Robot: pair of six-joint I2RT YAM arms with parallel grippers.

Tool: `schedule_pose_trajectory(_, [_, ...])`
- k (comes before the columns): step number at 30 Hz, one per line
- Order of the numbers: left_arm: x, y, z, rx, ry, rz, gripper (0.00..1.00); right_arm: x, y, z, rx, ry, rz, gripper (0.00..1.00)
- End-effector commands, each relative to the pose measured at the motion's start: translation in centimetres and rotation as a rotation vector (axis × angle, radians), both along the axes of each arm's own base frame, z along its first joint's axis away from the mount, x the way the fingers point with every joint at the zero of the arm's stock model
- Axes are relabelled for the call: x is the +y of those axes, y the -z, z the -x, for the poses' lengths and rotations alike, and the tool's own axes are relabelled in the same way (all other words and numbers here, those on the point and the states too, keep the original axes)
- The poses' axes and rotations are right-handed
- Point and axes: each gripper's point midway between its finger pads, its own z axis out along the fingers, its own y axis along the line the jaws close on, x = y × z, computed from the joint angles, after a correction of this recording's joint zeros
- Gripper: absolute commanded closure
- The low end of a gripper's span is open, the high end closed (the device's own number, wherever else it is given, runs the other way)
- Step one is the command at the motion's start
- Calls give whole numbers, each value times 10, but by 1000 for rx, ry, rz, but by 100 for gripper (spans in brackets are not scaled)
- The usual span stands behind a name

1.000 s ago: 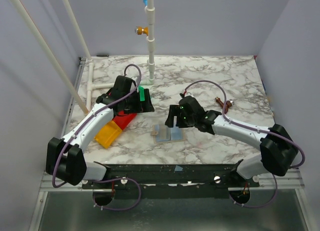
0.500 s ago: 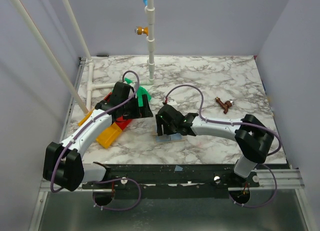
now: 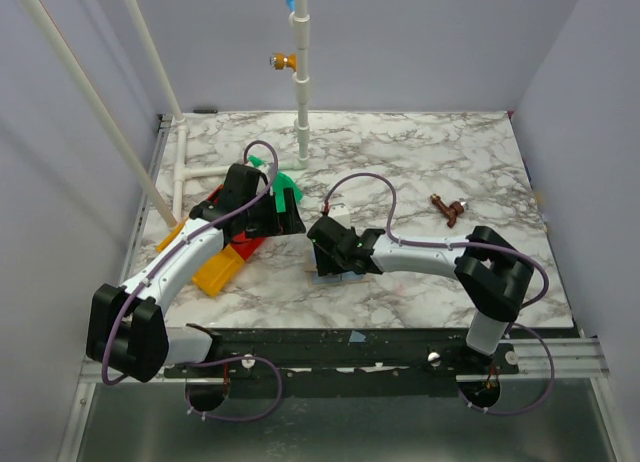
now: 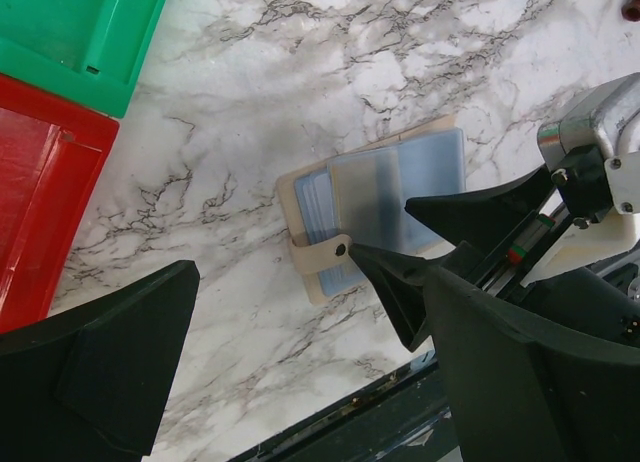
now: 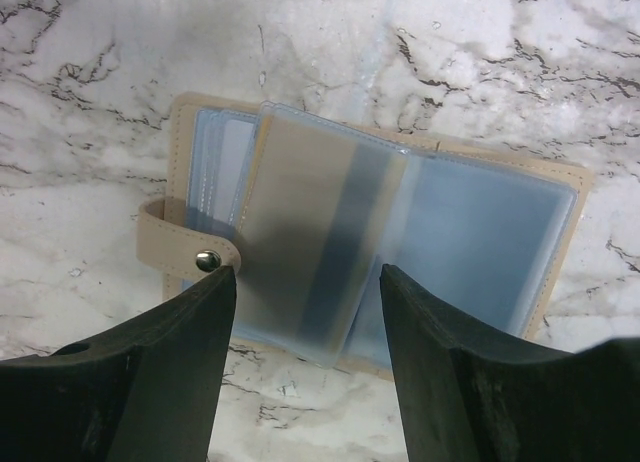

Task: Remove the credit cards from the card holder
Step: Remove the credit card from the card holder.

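Two grippers spread: L gripper (image 4: 310, 274) by trays (image 4: 60, 32), R gripper (image 5: 307, 282) over card holder (image 5: 480, 247); cards (image 5: 300, 217) unclear in sleeves (image 5: 215, 172).

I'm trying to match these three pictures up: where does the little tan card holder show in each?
Top external: card holder peeks out beneath the right end effector, near the front centre of the table.
Left wrist: card holder at centre, lying open.
Right wrist: card holder fills the middle, open.
Shared landmark: the right end effector, poised over it.
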Motion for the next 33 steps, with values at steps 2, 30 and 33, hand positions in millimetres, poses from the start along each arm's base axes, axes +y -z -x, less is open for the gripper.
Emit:
schedule_pose_trajectory(2, [0,-2,-2,-21,8,7,1,-2,-6,-5,-40,44,18,37])
schedule_pose_trajectory(30, [-3,5,-1,7,22,14,1,-12,-9,-3,-51,90,1,39])
schedule_pose_trajectory(33, [-3,5,-1,8,24,14,1,-14,-7,-1,-45,91,5,39])
